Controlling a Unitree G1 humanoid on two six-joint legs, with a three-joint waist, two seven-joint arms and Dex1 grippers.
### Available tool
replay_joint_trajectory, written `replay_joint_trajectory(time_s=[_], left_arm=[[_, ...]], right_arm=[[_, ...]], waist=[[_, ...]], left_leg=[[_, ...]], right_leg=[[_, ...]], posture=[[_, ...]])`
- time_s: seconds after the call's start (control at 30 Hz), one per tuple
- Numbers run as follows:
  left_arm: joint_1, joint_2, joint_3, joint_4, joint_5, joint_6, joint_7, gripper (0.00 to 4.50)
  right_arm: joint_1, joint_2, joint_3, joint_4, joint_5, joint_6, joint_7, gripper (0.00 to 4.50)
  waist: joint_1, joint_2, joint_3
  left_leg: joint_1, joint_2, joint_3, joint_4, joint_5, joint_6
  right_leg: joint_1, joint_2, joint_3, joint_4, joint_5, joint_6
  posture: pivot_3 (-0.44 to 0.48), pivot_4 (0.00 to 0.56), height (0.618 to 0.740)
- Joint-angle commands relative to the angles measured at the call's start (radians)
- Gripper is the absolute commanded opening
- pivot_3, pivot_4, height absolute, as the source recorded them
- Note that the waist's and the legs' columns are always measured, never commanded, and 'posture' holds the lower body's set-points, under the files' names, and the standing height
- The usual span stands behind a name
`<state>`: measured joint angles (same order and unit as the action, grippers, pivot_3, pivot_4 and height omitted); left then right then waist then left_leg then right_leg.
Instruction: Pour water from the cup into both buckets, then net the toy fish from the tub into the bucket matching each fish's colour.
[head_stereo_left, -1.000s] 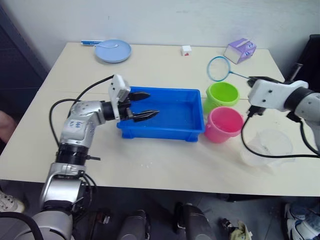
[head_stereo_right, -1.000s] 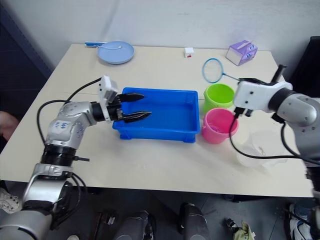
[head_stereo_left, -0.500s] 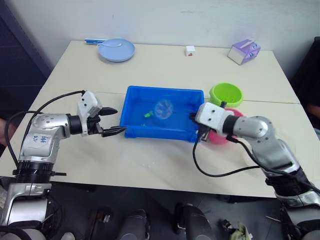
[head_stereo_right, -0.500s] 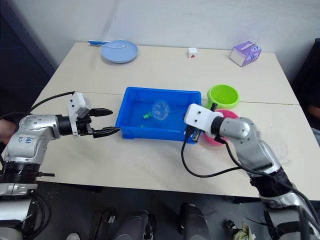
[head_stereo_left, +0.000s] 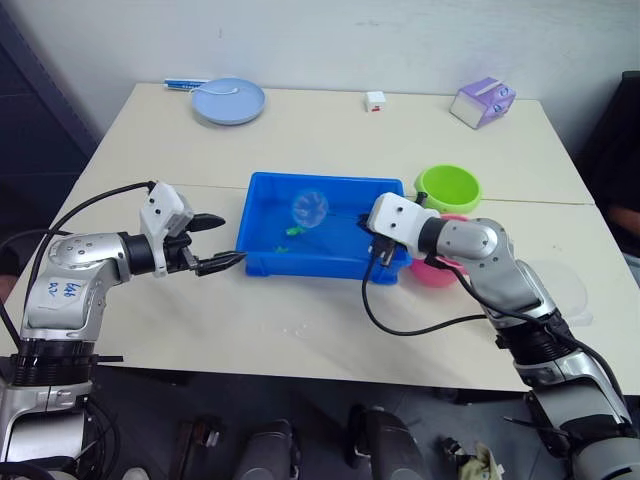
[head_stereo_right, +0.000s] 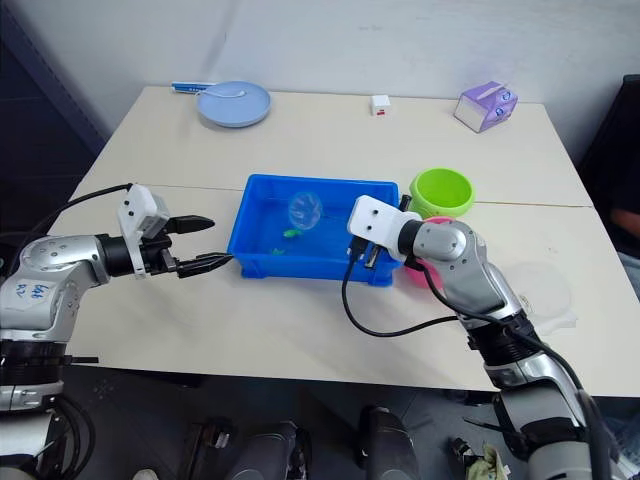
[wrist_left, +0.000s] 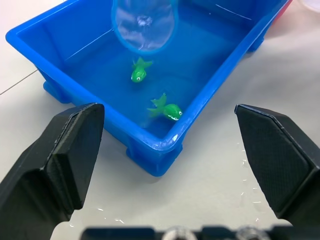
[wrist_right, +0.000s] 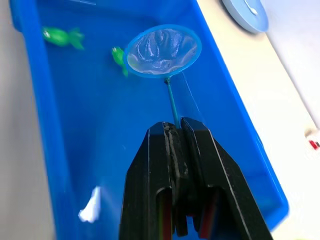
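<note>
The pale beige counter (head_stereo_left: 330, 300) spans most of the head views. At its centre sits the shallow rectangular bright blue plastic tub (head_stereo_left: 262, 262), holding a thin layer of water. Right of the tub, in the middle right of the frame, stand the lime green round plastic bucket (head_stereo_left: 448, 186) and, just below it, the pink round plastic bucket (head_stereo_left: 436, 273), partly hidden by the right arm. The large clear plastic measuring cup (head_stereo_left: 562, 293) rests on the counter further right. A round pale-blue plate (head_stereo_left: 228, 101) lies in the upper left, a small lilac box (head_stereo_left: 482, 101) in the upper right.

The right tool (wrist_right: 176, 150) has its two black fingers pressed together, pinching the thin stick of the small light-blue hoop net (wrist_right: 162, 52), whose mesh hangs over the tub's upper middle. The left tool (head_stereo_left: 222, 243) hovers just off the tub's left wall, fingers spread wide and empty.

Two tiny green plastic fish (wrist_left: 140, 70) (wrist_left: 166, 109) lie in the tub, the first just beside the hoop.

Judging the risks: the thin stick could twist in the pinch, tipping the mesh so a fish slides out. A fast scoop may push the fish away or splash water. Carrying to the green bucket means passing close to the pink one, so a drop there would missort.
</note>
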<state>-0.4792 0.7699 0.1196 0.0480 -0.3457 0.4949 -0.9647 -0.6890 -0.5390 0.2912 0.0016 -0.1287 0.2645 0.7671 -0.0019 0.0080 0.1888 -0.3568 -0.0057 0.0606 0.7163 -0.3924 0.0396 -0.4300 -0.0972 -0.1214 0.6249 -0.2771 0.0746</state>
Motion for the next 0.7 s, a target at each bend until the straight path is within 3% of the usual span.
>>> replay_joint_trajectory(time_s=[0.03, 0.4, 0.6, 0.7], left_arm=[[0.003, 0.005, 0.025, -0.039, -0.018, 0.000, 0.012, 4.50], [-0.012, -0.014, 0.014, -0.021, -0.014, -0.013, 0.020, 4.50], [-0.011, -0.013, 0.017, -0.012, -0.013, -0.023, 0.021, 4.50], [-0.009, -0.016, 0.019, -0.009, -0.014, -0.029, 0.025, 4.50]], right_arm=[[-0.035, 0.001, -0.012, 0.018, -0.041, -0.026, -0.037, 0.80], [-0.077, 0.028, 0.064, 0.160, -0.114, -0.086, -0.004, 0.80], [-0.051, 0.057, 0.088, 0.137, -0.100, -0.066, 0.037, 0.80], [-0.028, 0.106, 0.043, 0.096, -0.027, 0.035, 0.048, 0.80]], waist=[[-0.001, 0.000, 0.000], [-0.003, 0.000, 0.000], [-0.003, 0.000, 0.000], [-0.003, 0.000, 0.000]], left_leg=[[0.000, 0.000, 0.000, 0.000, 0.000, 0.000], [0.000, 0.000, 0.000, 0.000, 0.000, 0.000], [0.000, 0.000, 0.000, 0.000, 0.000, 0.000], [0.000, 0.000, 0.000, 0.000, 0.000, 0.000]], right_leg=[[0.000, 0.000, 0.000, 0.000, 0.000, 0.000], [0.000, 0.001, 0.000, 0.000, 0.000, 0.000], [0.000, 0.001, 0.000, 0.000, 0.000, 0.000], [0.000, 0.000, 0.000, 0.000, 0.000, 0.000]], posture=[[0.000, 0.150, 0.739], [0.000, 0.150, 0.739], [0.000, 0.150, 0.739], [0.000, 0.150, 0.739]])
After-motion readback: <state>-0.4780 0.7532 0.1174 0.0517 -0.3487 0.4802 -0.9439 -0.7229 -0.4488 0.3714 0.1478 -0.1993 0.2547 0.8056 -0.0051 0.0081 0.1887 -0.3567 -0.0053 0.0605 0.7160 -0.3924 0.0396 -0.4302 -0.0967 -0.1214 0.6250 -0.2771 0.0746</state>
